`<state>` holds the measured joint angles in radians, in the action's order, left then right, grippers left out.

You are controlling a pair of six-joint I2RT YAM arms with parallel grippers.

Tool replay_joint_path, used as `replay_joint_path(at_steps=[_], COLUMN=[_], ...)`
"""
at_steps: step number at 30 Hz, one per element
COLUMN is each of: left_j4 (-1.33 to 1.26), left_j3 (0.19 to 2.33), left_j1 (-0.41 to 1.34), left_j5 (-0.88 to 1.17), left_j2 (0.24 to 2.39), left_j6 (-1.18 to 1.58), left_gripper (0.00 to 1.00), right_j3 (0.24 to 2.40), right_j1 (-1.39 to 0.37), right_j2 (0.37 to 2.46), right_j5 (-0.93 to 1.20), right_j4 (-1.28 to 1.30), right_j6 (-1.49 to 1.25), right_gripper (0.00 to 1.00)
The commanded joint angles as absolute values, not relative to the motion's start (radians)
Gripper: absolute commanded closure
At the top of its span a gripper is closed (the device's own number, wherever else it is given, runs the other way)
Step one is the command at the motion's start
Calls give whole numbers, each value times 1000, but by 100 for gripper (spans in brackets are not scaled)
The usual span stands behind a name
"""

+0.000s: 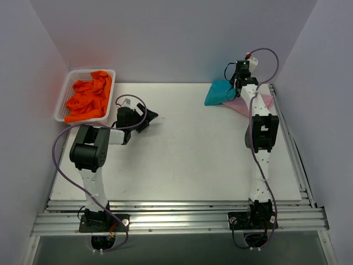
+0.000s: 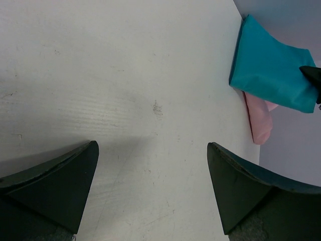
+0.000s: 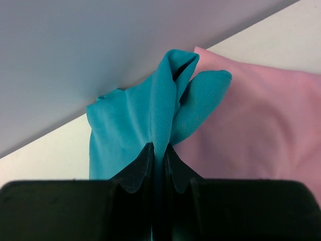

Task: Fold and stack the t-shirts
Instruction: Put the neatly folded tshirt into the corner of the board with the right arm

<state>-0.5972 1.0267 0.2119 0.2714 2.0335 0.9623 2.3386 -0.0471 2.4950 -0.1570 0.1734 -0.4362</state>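
A folded teal t-shirt [image 1: 218, 92] lies at the back right of the table, partly over a folded light pink t-shirt [image 1: 251, 105]. My right gripper [image 1: 236, 84] is shut on a fold of the teal t-shirt [image 3: 150, 120], with the pink t-shirt [image 3: 256, 130] under it. Both shirts also show in the left wrist view, teal [image 2: 271, 68] over pink [image 2: 261, 120]. Several bright orange t-shirts [image 1: 88, 96] lie crumpled in the basket. My left gripper [image 1: 148, 117] is open and empty over bare table [image 2: 153, 150].
A white lattice basket [image 1: 63, 99] stands at the back left against the wall. Grey walls close the table on the left, back and right. A metal rail runs along the near edge [image 1: 176, 218].
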Motion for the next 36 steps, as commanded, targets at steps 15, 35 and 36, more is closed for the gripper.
replay_joint_path(at_steps=[15,35,36], left_j4=[-693,-687,-687], left_j3=[1063,1068,1066], left_j1=[206,206,206], left_j5=[296,298,299], left_j2=[2059,2072,2071], left_j6=[968,953,953], left_gripper=[1,1,1], right_j3=[2073,1752,1753], right_j1=[86,209,212], right_j2=[2246,2244,2247], right_j5=[-235,-367,-370], right_j4=[100,-5,-5], right_j6=[-370,-561,-561], right_gripper=[100,0,0])
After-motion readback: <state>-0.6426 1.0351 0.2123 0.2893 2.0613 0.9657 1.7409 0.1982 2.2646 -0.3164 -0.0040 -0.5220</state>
